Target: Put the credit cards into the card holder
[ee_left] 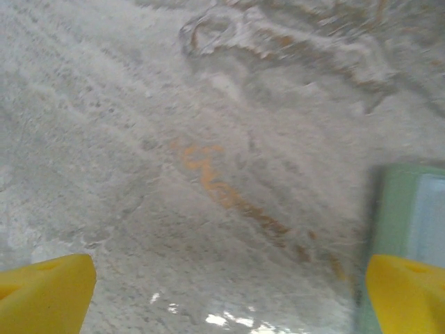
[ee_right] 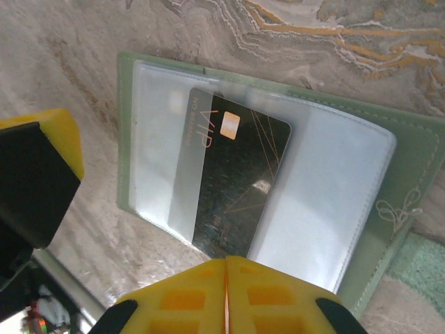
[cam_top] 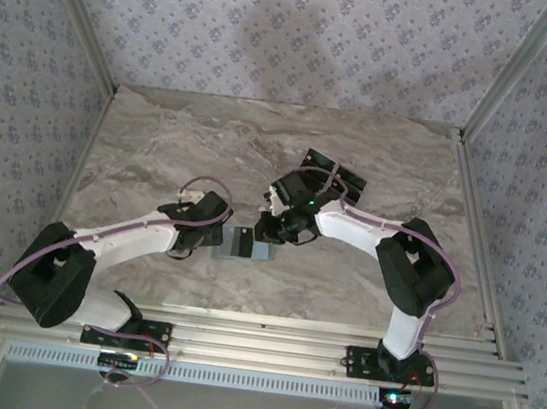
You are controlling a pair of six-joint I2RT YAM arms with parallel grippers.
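The pale green card holder [ee_right: 410,163] lies open on the marble, its grey-blue clear pockets facing up. A black credit card [ee_right: 240,184] marked VIP rests tilted in it, its left part under a clear pocket flap. My right gripper [ee_right: 226,260] is shut, its yellow tips pressed together at the card's near end, and nothing shows between them. From above, the holder [cam_top: 248,246] sits between both grippers, the right gripper [cam_top: 274,229] over its right side. My left gripper [ee_left: 226,299] stands open just left of the holder [ee_left: 407,209], low over bare marble. More black cards [cam_top: 349,186] lie behind.
The marble table [cam_top: 161,139] has metal rails along its near edge [cam_top: 266,337] and patterned walls on three sides. A yellow and black finger of the left gripper [ee_right: 35,174] stands close to the holder's left edge.
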